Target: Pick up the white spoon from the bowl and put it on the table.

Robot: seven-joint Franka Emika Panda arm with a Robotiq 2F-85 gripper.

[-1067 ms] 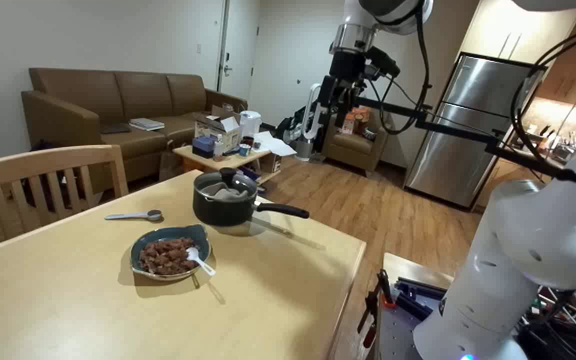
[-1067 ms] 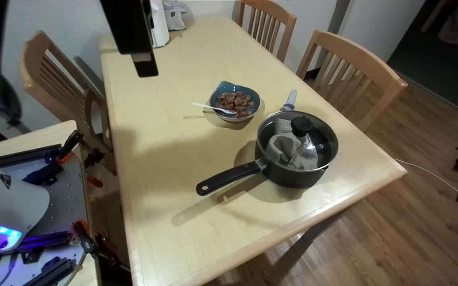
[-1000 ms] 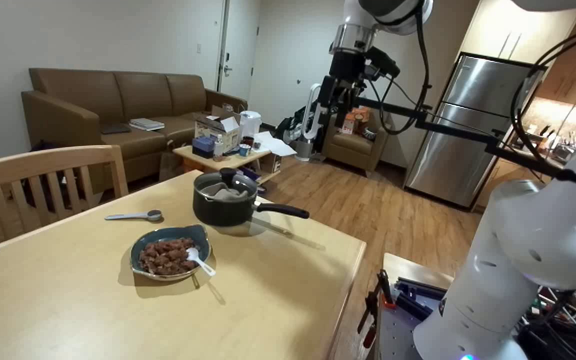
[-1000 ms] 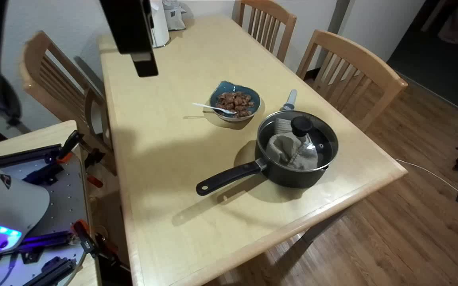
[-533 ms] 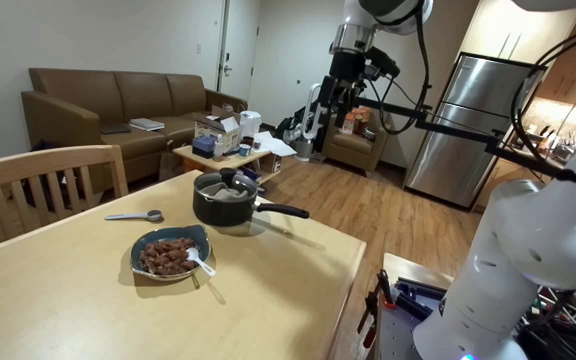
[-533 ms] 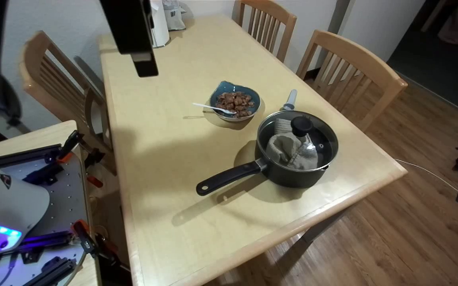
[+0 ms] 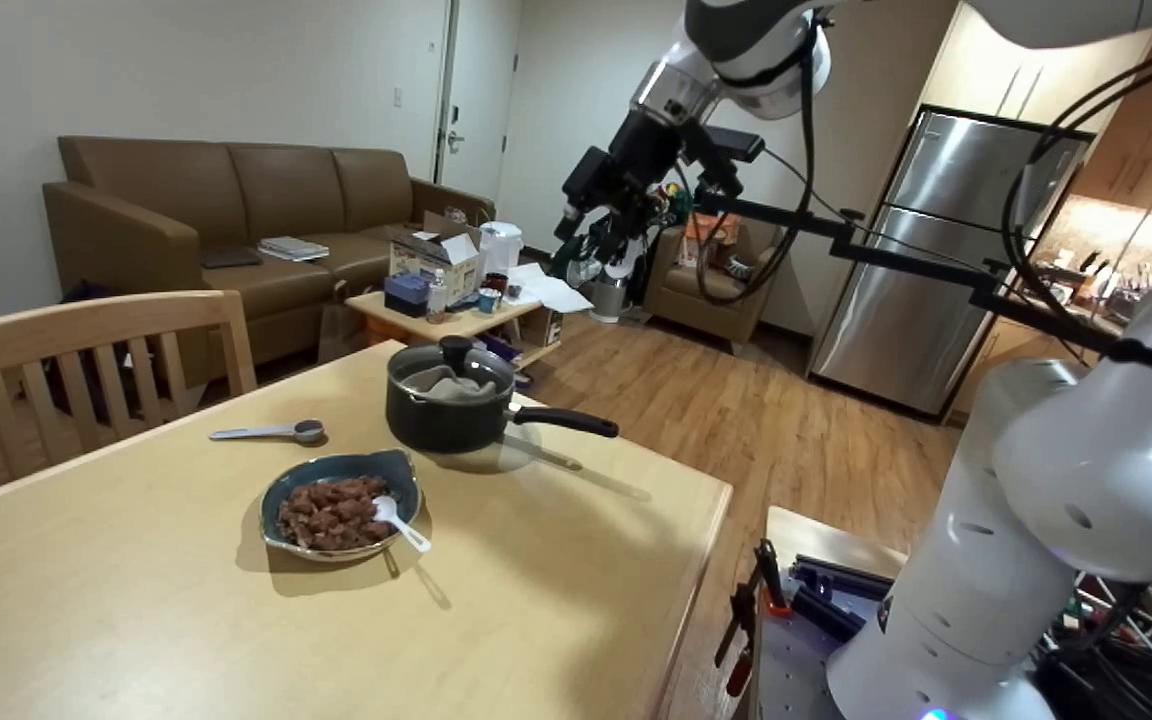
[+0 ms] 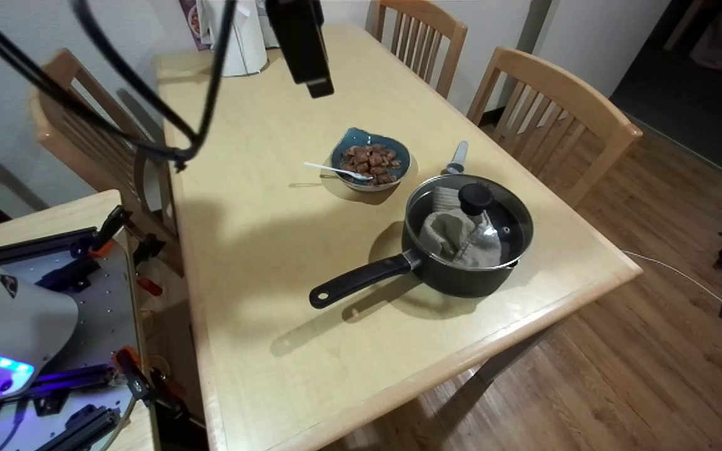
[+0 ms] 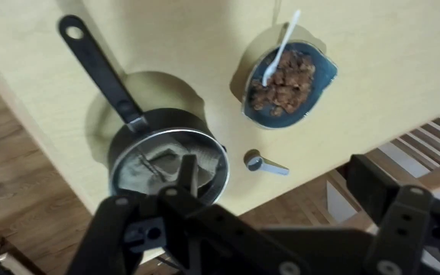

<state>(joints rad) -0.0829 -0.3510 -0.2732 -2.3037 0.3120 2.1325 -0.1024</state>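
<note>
In my wrist view, the slim white spoon (image 9: 282, 46) has a small head and a thin, straight handle. I see its head against the reddish-brown, lumpy food (image 9: 289, 82) in the shallow, round grey-blue bowl (image 9: 321, 75), its handle crossing the rim and jutting out over the pale light-wood surface (image 9: 388, 49). My jaws stand along the bottom, spread wide; the spoon is well apart from them, toward the top. One of them covers part of the round, long-handled black pot (image 9: 168, 117), and a small grey measuring spoon (image 9: 269, 166) lies on the surface near it.

In an exterior view, the spoon slants out of the bowl, its handle clear of the surface. My jaws hang tilted, well above it. The pot carries a see-through lid with a black knob (image 7: 455, 348).

In an exterior view, the spoon's handle points away from the pot. Only part of me shows at the top; from here I cannot tell how my jaws stand. A folded greyish-beige cloth (image 8: 474, 250) sits inside the pot.
</note>
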